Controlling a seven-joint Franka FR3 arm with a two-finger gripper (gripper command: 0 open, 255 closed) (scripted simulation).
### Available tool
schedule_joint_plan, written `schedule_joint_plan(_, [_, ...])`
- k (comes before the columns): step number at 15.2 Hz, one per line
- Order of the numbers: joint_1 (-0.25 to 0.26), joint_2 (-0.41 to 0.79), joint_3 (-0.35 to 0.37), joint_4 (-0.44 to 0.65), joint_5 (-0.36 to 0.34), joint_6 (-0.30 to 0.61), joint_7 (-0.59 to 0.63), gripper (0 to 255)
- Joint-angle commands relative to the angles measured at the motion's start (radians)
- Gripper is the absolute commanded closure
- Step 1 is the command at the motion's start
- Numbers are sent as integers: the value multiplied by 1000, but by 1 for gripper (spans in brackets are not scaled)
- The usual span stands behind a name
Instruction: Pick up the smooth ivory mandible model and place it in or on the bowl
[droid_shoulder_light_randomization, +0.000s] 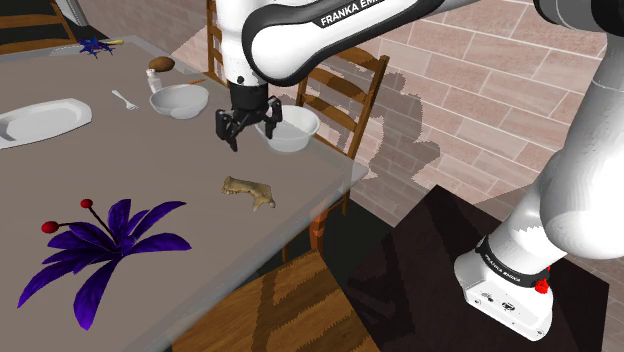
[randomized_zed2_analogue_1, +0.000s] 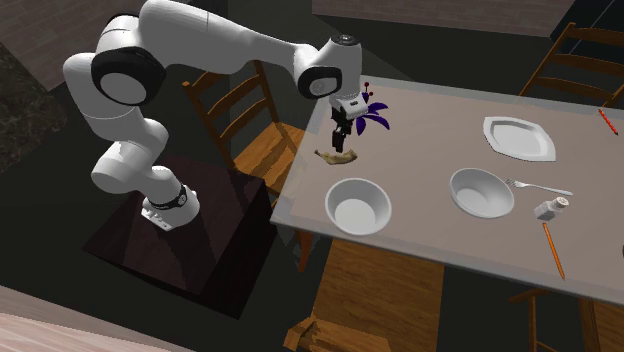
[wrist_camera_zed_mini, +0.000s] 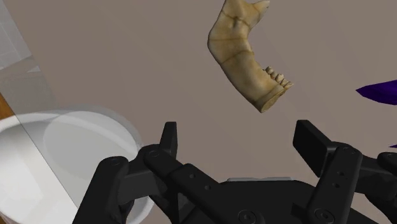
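shoulder: bright, arm (droid_shoulder_light_randomization: 300, 40) shadow on brick surface (droid_shoulder_light_randomization: 500, 70) | second exterior: dim | wrist: even light

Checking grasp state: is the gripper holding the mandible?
No, in the wrist view the mandible lies on the table ahead of the open gripper, whose fingers touch nothing.

A grey-brown rectangular table (droid_shoulder_light_randomization: 160, 165) carries a purple long-petalled flower (droid_shoulder_light_randomization: 105, 245) with red-tipped stamens, a white angular plate (droid_shoulder_light_randomization: 40, 120), a white fork (droid_shoulder_light_randomization: 124, 99) and a small white shaker (droid_shoulder_light_randomization: 154, 80). Wooden chairs (droid_shoulder_light_randomization: 270, 315) stand at its edges.
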Motion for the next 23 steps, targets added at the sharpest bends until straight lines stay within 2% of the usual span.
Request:
schedule_joint_plan(1, [0, 0, 0, 0, 0, 0, 0, 0])
schedule_joint_plan(2, [0, 0, 0, 0, 0, 0, 0, 255])
schedule_joint_plan(11, [0, 0, 0, 0, 0, 0, 0, 255])
schedule_joint_plan(12, [0, 0, 0, 0, 0, 0, 0, 0])
schedule_joint_plan(19, [27, 136, 12, 26, 60, -94, 63, 0])
schedule_joint_plan(23, [30, 154, 9, -5, 52, -46, 69, 0])
